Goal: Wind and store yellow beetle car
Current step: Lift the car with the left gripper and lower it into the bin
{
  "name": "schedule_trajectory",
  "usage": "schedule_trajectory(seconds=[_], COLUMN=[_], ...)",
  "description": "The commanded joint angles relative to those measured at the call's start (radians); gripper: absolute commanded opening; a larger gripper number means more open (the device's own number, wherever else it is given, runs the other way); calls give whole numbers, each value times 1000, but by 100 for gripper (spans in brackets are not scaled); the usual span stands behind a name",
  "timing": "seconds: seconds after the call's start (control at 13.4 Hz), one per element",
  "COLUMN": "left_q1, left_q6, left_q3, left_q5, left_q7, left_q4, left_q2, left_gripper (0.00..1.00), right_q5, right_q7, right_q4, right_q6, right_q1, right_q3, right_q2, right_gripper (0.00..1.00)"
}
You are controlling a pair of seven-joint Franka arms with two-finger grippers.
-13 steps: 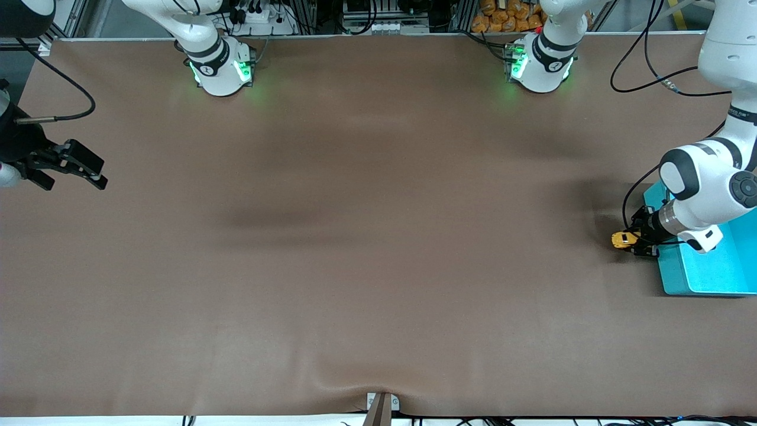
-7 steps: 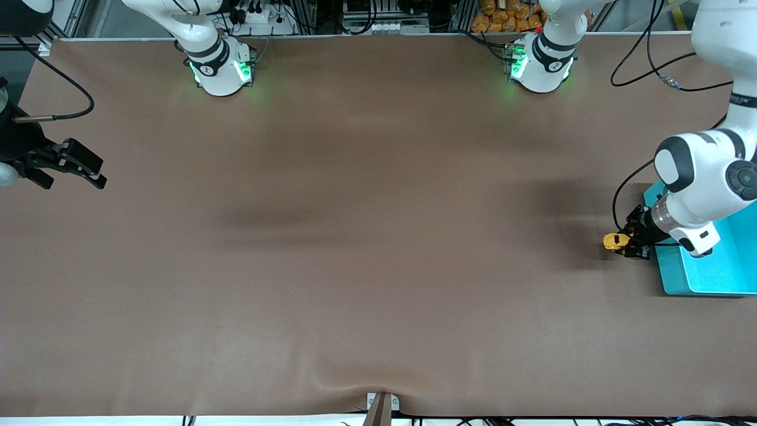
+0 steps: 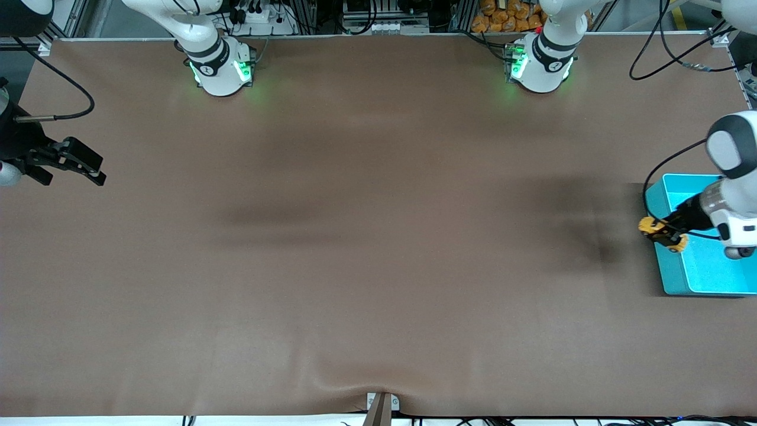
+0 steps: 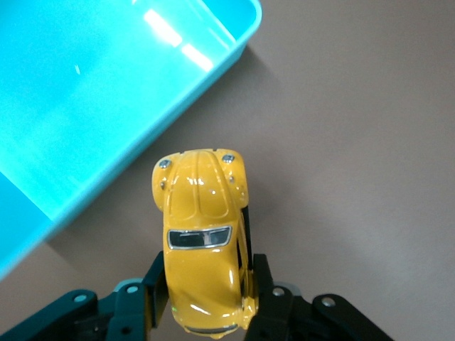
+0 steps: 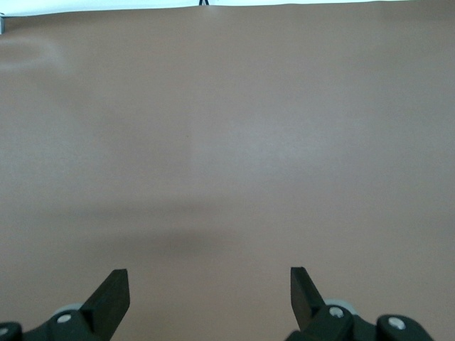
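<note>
Brown table (image 3: 378,236): left claw (image 3: 663,233) pinches yellow beetle car (image 3: 650,226) above bin rim (image 3: 656,214).

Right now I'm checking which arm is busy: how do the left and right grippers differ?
The left gripper is shut on the yellow beetle car, over the teal bin's rim; the right gripper is open, holds nothing and waits at the right arm's end of the table. Both have dark jaws.

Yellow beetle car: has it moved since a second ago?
Yes. Held in the left gripper, the yellow beetle car has shifted toward the teal bin, from over bare table beside it to the bin's rim.
</note>
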State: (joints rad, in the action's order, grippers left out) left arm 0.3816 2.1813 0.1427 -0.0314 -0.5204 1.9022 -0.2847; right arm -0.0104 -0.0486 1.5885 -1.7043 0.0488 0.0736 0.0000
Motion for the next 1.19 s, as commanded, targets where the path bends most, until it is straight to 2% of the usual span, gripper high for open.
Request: schedule_trajectory(seconds=[0.0, 0.3, 0.45, 0.6, 0.82, 1.12], left_q1=[60, 157, 192, 230, 273, 283], left_q6=[-34, -34, -25, 10, 109, 152], left_q3=[5, 3, 3, 5, 6, 8], left_q5=[-22, -24, -91, -171, -170, -159], left_q7=[220, 543, 664, 718, 844, 957], left_q4=[-57, -135, -181, -221, -226, -227], left_q2=[-34, -126, -186, -250, -312, -352], left_gripper=[0, 0, 0, 0, 0, 0], right_q5=[-19, -19, -19, -17, -16, -11], right_q7=[-17, -19, -16, 9, 81, 90], right_q4=[-30, -25, -27, -28, -30, -28], right_q6=[22, 22, 23, 22, 37, 55], right_q1=[-4, -7, -7, -4, -6, -9], right_q3=[-1, -1, -1, 0, 0, 0], right_q2=[14, 14, 14, 14, 14, 14], right_gripper=[100, 100, 100, 100, 100, 100])
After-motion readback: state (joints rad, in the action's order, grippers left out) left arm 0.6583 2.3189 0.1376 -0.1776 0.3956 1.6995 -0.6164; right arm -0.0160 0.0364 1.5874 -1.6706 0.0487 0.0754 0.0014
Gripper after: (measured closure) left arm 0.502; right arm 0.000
